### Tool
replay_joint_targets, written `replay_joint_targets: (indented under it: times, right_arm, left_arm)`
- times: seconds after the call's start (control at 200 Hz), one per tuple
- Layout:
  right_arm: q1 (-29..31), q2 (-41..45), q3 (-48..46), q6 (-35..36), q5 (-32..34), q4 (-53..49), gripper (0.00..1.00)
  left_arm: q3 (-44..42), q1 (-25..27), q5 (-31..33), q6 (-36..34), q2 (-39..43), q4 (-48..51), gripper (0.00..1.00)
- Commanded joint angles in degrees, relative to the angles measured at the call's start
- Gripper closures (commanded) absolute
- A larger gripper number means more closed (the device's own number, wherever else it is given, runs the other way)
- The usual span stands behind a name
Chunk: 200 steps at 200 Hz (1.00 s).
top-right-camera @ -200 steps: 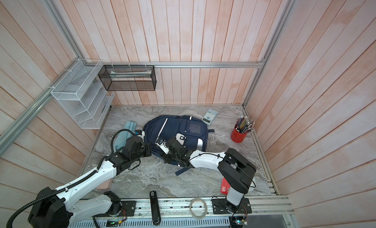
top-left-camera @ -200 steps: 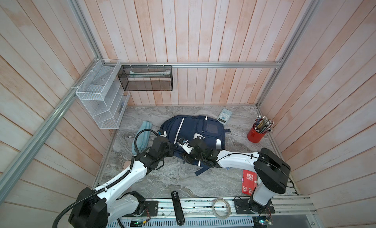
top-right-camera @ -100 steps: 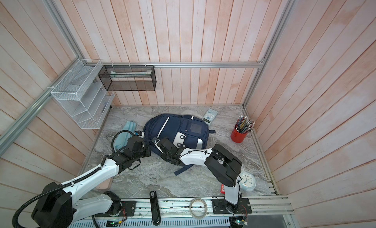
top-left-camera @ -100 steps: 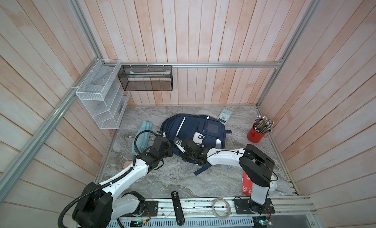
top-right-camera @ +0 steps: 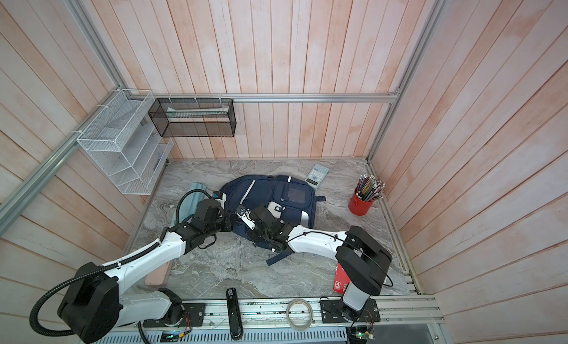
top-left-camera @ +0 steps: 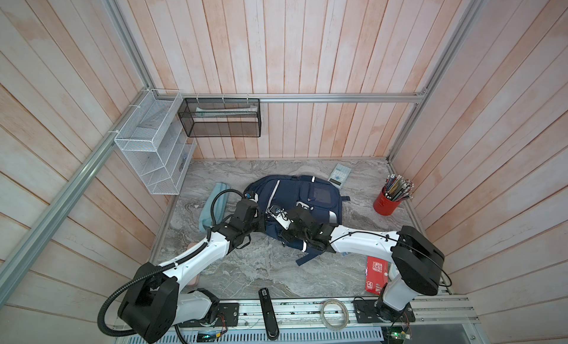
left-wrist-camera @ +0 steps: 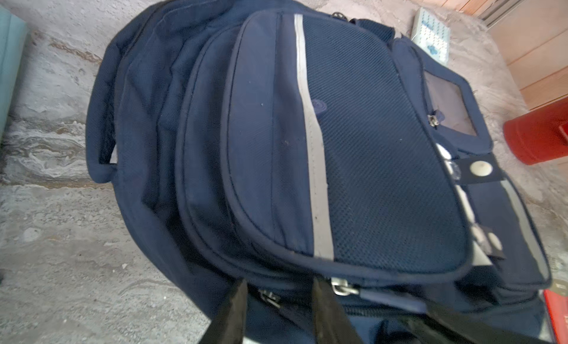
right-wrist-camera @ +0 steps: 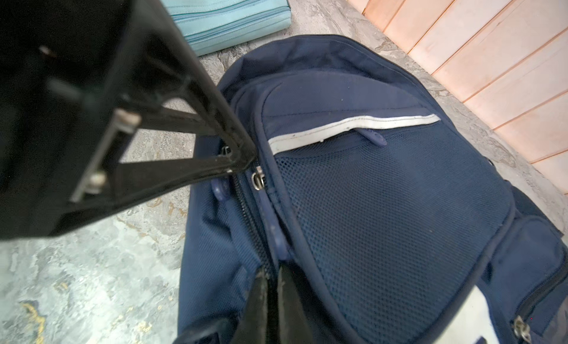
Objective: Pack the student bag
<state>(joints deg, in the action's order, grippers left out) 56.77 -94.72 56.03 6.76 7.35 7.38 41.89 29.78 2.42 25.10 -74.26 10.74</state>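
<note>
The hold has just changed hands. A second ago the right gripper (right-wrist-camera: 272, 278) stood open and the left gripper (left-wrist-camera: 281, 281) was clamped. Now the right one has snapped shut and the left one is letting go. I read that as a hand-over at the zip: the left arm steadied it, and the right arm now has the pull and could draw a compartment open. Packing proper hasn't started, I'd say, since the teal pouch (right-wrist-camera: 227, 19) and the pencils are both outside the bag.

The student bag (top-left-camera: 295, 192) lies flat, front up, on the marble table (top-left-camera: 261, 265). It is near the red pencil pot (top-left-camera: 385, 205), between it and the pouch. Both grippers work at the side of the bag turned away from the pot.

The right gripper's fingers are pressed together. The blue zip pull (right-wrist-camera: 275, 231) runs from its metal slider (right-wrist-camera: 257, 180) straight down into them, so its tail end is pinched.

The left gripper's fingers stand partly apart, a moderate gap, over the bag's side seam. A small zip slider (left-wrist-camera: 269, 296) lies in that gap, but neither finger seems to press on it. I'd call that gripper empty. I can't tell how far the zip itself is open.
</note>
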Motion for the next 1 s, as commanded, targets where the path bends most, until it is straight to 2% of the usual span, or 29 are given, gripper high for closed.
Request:
replay_joint_targets:
  times: [0.0, 0.075, 0.205, 0.305, 0.39, 0.41, 0.465, 0.49, 0.525, 0.69, 0.91, 0.995]
  right_arm:
    - [-0.5, 3.0, 0.2, -1.8, -1.1, 5.0, 1.00]
    - [-0.4, 3.2, 0.0, -1.8, -1.8, 5.3, 1.00]
    - [-0.4, 3.2, -0.2, -2.4, -1.9, 5.9, 1.00]
    - [-0.6, 3.1, 0.1, -3.3, -1.4, 6.0, 1.00]
    - [-0.6, 2.6, 1.2, -2.9, -3.4, 4.2, 1.00]
    - [-0.6, 2.5, 1.3, -2.9, -3.9, 3.6, 0.93]
    - [-0.8, 2.4, 1.3, -3.2, -4.6, 2.3, 0.64]
    - [-1.0, 2.5, 1.2, -3.3, -4.2, 2.0, 0.57]
    - [-1.3, 3.0, 0.7, -3.8, -3.6, 2.0, 0.52]
    - [-3.0, 2.6, -0.1, -3.9, -3.1, 2.5, 0.43]
    - [-1.5, -6.1, 9.2, -0.2, -4.9, -4.6, 0.39]
    - [-0.6, -8.6, 10.9, 0.4, -1.8, -4.0, 0.38]
  left_arm:
    - [0.3, -0.2, 2.2, 1.2, -1.1, 1.7, 0.55]
    - [-1.0, -0.2, -1.6, 2.3, -0.9, -0.8, 0.52]
    - [-1.6, 0.0, -5.9, 3.8, -1.8, -2.3, 0.55]
    - [-3.5, 0.3, -7.5, 4.8, -1.8, -3.5, 0.63]
    - [-5.5, 0.2, -10.0, 6.1, -1.7, -5.9, 0.72]
    - [-5.7, 0.3, -9.7, 6.4, -1.8, -6.1, 0.77]
    - [-6.2, 0.2, -8.2, 6.9, -2.2, -5.5, 0.91]
    - [-6.3, 0.1, -7.5, 7.0, -2.3, -5.2, 0.92]
    - [-6.7, 0.1, -7.0, 7.1, -2.3, -5.2, 0.95]
    - [-7.8, 0.1, -6.8, 7.2, -2.9, -6.5, 0.96]
    - [-8.3, -0.2, -6.8, 7.6, -3.5, -7.1, 0.96]
    - [-8.5, -0.2, -6.9, 7.7, -3.4, -7.3, 0.95]
